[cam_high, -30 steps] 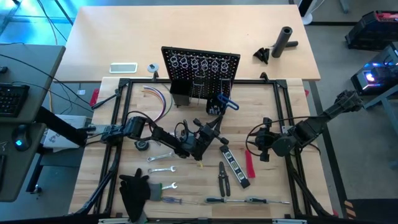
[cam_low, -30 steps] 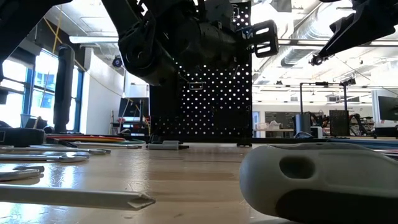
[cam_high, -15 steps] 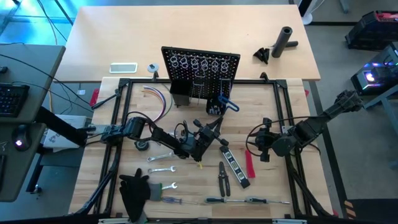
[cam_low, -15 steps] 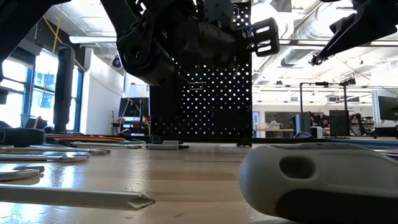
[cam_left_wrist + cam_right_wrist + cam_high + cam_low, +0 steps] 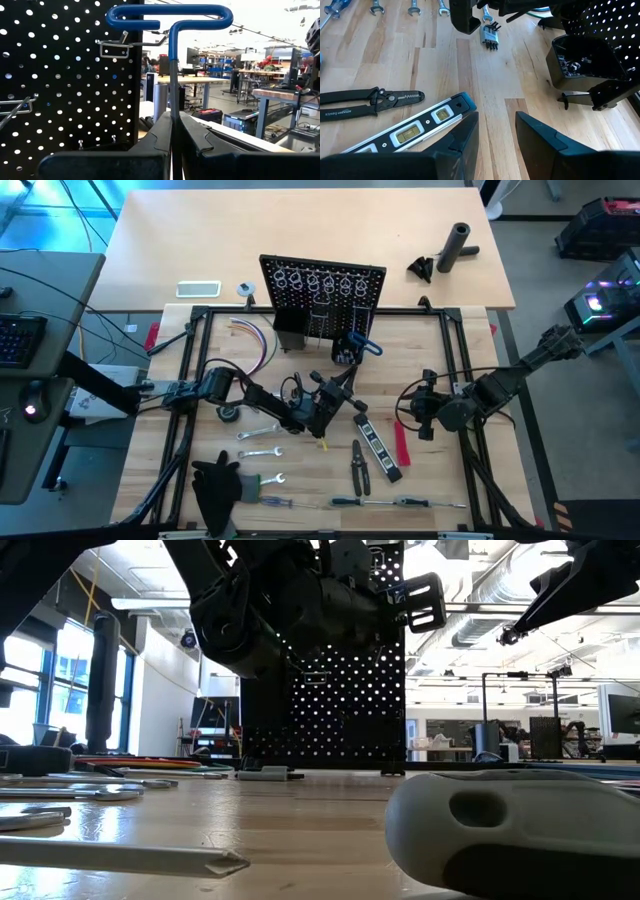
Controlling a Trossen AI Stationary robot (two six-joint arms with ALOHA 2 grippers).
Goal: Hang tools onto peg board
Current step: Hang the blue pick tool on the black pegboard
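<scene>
The black upright perforated peg board [image 5: 322, 292] stands at the far side of the wooden tabletop [image 5: 430, 350]. Left gripper [image 5: 174, 131] fingers are clamped on a blue-handled T-shaped tool [image 5: 170, 30] right beside the board. Right gripper [image 5: 495, 127] fingers sit parted, holding nothing, over the black-yellow level [image 5: 415, 127].

In the left wrist view, the lower shaft of the blue-handled tool [image 5: 170, 75] was hidden between the left gripper [image 5: 174, 134] fingers, and the peg board [image 5: 60, 75] was cut off beside it.
</scene>
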